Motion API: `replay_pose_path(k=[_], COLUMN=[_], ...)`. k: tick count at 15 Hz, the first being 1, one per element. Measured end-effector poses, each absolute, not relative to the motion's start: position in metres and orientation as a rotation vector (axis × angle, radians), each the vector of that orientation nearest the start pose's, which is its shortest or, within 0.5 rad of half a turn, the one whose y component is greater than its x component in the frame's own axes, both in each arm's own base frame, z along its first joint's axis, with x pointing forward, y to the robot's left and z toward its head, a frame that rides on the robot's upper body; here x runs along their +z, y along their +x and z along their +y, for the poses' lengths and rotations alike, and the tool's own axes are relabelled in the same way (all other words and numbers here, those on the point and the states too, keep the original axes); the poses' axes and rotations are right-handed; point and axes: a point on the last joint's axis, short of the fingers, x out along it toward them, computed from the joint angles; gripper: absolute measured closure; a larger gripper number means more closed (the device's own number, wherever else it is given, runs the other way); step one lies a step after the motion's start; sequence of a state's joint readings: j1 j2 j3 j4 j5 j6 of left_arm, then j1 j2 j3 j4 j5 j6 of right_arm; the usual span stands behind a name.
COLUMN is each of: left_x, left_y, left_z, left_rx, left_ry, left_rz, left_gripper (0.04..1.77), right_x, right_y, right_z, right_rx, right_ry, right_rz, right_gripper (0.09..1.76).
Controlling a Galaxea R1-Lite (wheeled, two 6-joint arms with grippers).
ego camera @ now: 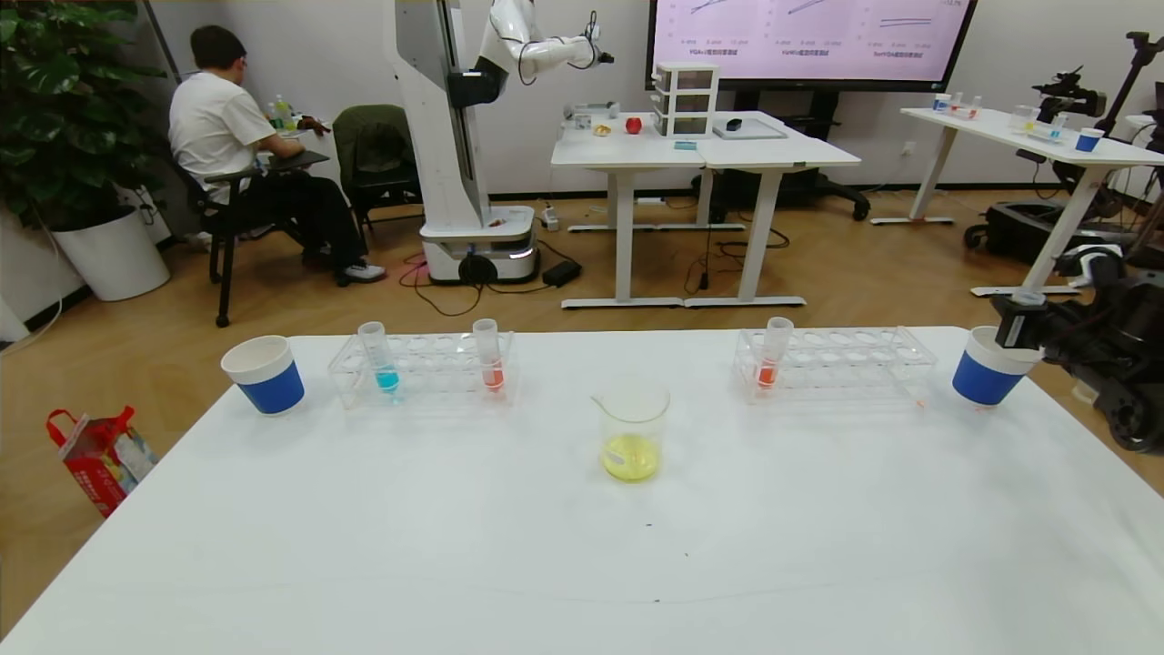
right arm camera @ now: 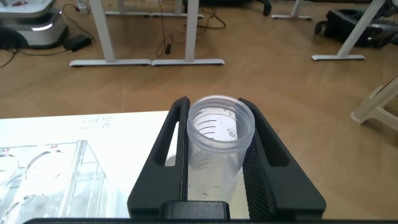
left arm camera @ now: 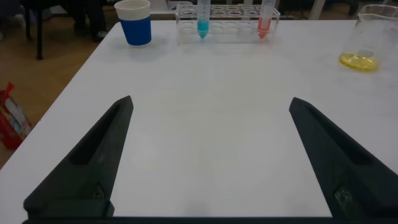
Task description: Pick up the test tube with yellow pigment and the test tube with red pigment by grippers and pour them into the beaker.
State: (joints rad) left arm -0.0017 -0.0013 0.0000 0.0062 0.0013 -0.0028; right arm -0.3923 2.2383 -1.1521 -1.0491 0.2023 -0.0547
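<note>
At the far right edge of the bench (ego camera: pixel 818 564), the right claw (right arm camera: pixel 214 158) is clamped on an emptied clear tube (right arm camera: pixel 219 143) above the right paper cup (ego camera: pixel 987 373), and a tilted release could bounce it off the rim onto the floor. The left claw (left arm camera: pixel 211 155) hangs wide open near the bench's left side, well short of the red tube (ego camera: pixel 489 355) standing in the left rack (ego camera: pixel 423 373); the beaker (ego camera: pixel 632 428) at centre holds yellow liquid.

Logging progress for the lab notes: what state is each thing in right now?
Clear glass beaker: upright, yellow liquid at the bottom.
Empty clear plastic tube: held by the right gripper above the right blue paper cup.
Two tubes with orange-red liquid: racked.
Blue-liquid tube: racked.
Left gripper: open, empty.
</note>
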Motion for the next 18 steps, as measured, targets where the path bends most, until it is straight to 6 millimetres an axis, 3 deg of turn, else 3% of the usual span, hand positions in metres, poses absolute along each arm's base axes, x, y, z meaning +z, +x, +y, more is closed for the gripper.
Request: replay_pose_path(k=[3,4,7,8,11,13,18], left_x=[0.075,0.075,0.075,0.075,0.075,0.075,0.075], left_y=[-0.023,-0.023,-0.023,-0.023,-0.023,-0.023,-0.023], left_z=[0.0,0.0,0.0,0.0,0.0,0.0,0.0], left_rx=[0.0,0.0,0.0,0.0,0.0,0.0,0.0], left_ry=[-0.003,-0.002,-0.003,-0.002,-0.003,-0.003,-0.003], left_rz=[0.005,0.004,0.005,0.004,0.004,0.004,0.004], left_gripper=[0.06,0.06,0.06,0.06,0.06,0.06,0.06], right_x=[0.109,0.108,0.105,0.105,0.11,0.123,0.165], right_y=[0.405,0.405,0.403,0.403,0.403,0.406,0.412], right_z=[-0.164,-0.164,-0.163,-0.163,-0.159,-0.144,-0.062], right_rx=[-0.192,-0.193,-0.191,-0.19,-0.178,-0.143,0.032], right_ry=[-0.046,-0.05,-0.049,-0.05,-0.053,-0.056,-0.054], right_rz=[0.031,0.02,0.021,0.016,-0.001,-0.03,-0.054], right_gripper=[1.33,1.2,0.24,0.11,0.11,0.11,0.11])
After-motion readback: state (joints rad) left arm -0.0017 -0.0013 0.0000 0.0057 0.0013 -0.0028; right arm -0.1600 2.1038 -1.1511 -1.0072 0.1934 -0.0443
